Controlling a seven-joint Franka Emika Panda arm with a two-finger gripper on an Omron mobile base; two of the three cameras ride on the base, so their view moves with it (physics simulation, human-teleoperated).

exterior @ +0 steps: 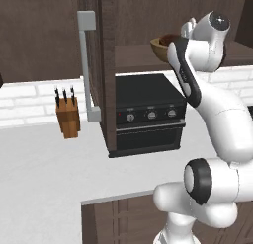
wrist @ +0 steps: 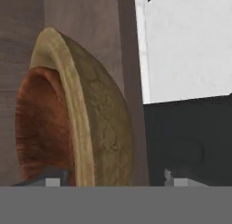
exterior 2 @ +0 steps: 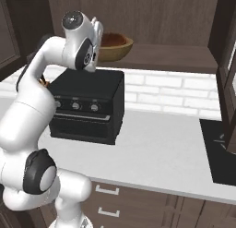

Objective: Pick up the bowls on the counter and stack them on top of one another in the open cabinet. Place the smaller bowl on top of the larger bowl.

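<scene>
Both bowls sit nested on the shelf of the open cabinet. The smaller bowl, reddish-brown, lies inside the larger bowl, light tan with a thick rim. From the base, the larger bowl shows above the oven with the smaller bowl in it, and the larger bowl also shows in the left base view. My gripper is open at the bowls' rim. One fingertip stands by the smaller bowl's inside, the other well outside the tan wall. The hand view is rolled sideways. The counter lies below.
A black oven stands on the counter right under the shelf. The open cabinet door with its grey bar handle hangs left of it. A knife block stands against the wall. A dark cooktop lies to the right.
</scene>
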